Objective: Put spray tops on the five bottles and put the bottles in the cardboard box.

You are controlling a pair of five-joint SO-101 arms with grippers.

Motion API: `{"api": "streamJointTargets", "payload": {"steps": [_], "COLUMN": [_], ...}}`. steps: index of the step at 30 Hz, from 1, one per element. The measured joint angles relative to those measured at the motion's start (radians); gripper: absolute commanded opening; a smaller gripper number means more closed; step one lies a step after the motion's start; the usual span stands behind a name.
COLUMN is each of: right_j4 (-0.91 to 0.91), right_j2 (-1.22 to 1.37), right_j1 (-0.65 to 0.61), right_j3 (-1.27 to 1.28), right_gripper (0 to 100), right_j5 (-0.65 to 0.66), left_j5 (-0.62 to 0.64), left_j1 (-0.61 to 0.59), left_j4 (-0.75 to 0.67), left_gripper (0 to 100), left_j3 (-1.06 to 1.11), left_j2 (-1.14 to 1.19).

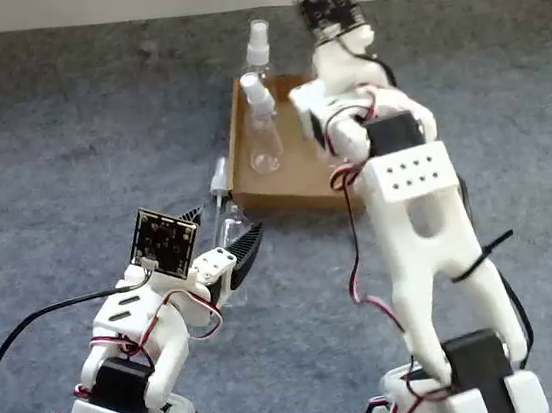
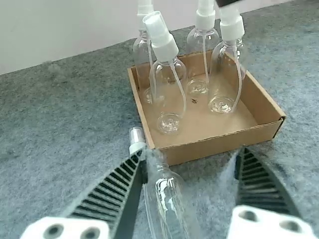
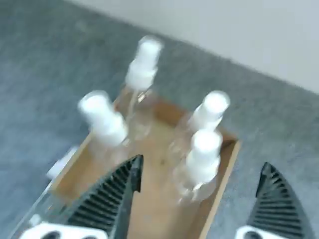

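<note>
The cardboard box (image 1: 303, 178) (image 2: 224, 142) (image 3: 162, 149) stands on grey carpet. Several clear bottles with white spray tops stand upright in it, among them a front one (image 2: 169, 84) (image 1: 263, 132) and a right-hand one (image 2: 227, 69) (image 3: 202, 149). One more bottle, its spray top off beside it, lies on the carpet just in front of the box. My left gripper (image 2: 193, 157) (image 1: 221, 235) is part open above this bottle, not touching it. My right gripper (image 3: 202, 167) hangs open above the box, over the standing bottles, holding nothing.
The right arm (image 1: 404, 181) stretches from the near edge over the box's right side. A pale wall (image 2: 60, 30) runs behind the box. Open carpet (image 1: 67, 141) lies to the left of the box and between the two arm bases.
</note>
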Motion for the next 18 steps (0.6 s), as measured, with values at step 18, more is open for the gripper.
{"api": "streamJointTargets", "payload": {"steps": [18], "right_j4": [0.253], "right_j2": [0.087], "right_j1": [-0.471], "right_j3": [0.107], "right_gripper": [30.1], "right_j5": [-0.367], "left_j5": [-0.049], "left_j1": [-0.583], "left_j4": [0.226], "left_gripper": [23], "left_j3": [-0.503], "left_j2": [0.348]}}
